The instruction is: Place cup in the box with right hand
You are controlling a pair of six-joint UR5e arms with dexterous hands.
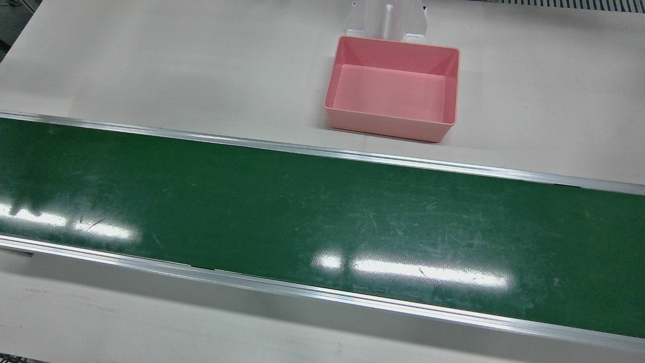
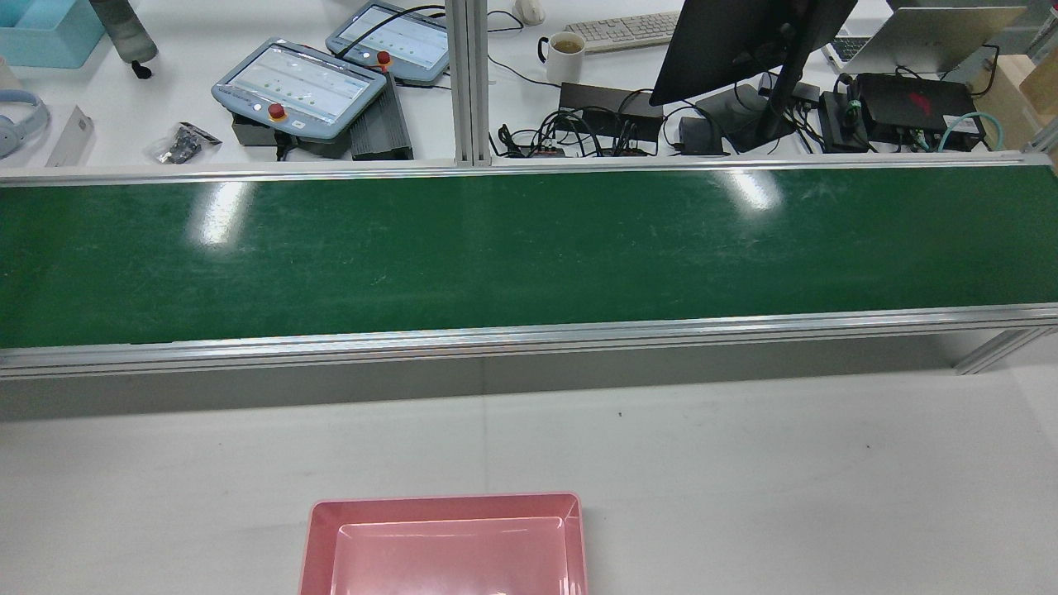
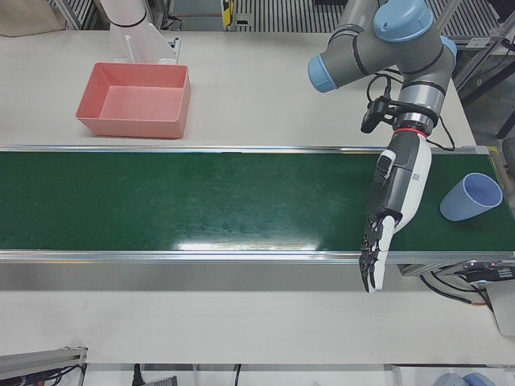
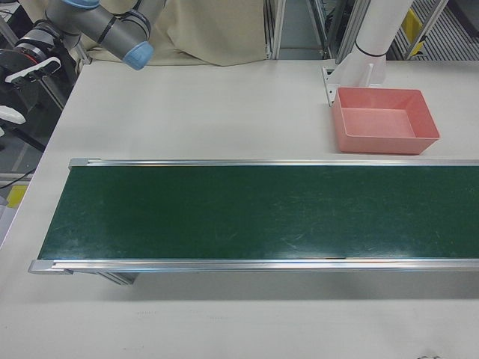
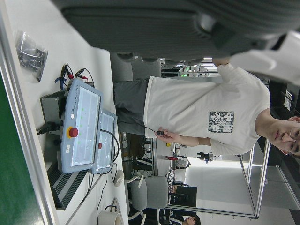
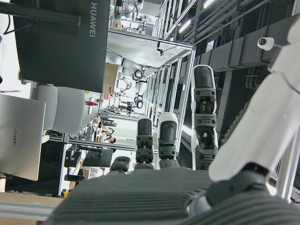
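Note:
A light blue cup (image 3: 471,197) sits on the green belt (image 3: 201,201) at its far right end in the left-front view; no other view shows it. The pink box (image 1: 393,88) stands empty on the white table behind the belt, and shows in the rear view (image 2: 446,545), the left-front view (image 3: 133,100) and the right-front view (image 4: 385,120). My left hand (image 3: 393,201) hangs over the belt left of the cup, fingers straight and pointing nearly level, holding nothing. My right hand (image 4: 22,71) is off the table's far end, away from belt and box; its own view shows spread, empty fingers (image 6: 204,117).
The belt's aluminium rails (image 1: 322,151) run along both sides. A white arm pedestal (image 1: 388,20) stands right behind the box. Past the belt, the operators' desk holds teach pendants (image 2: 297,87), a monitor (image 2: 744,41), a mug (image 2: 566,54) and cables.

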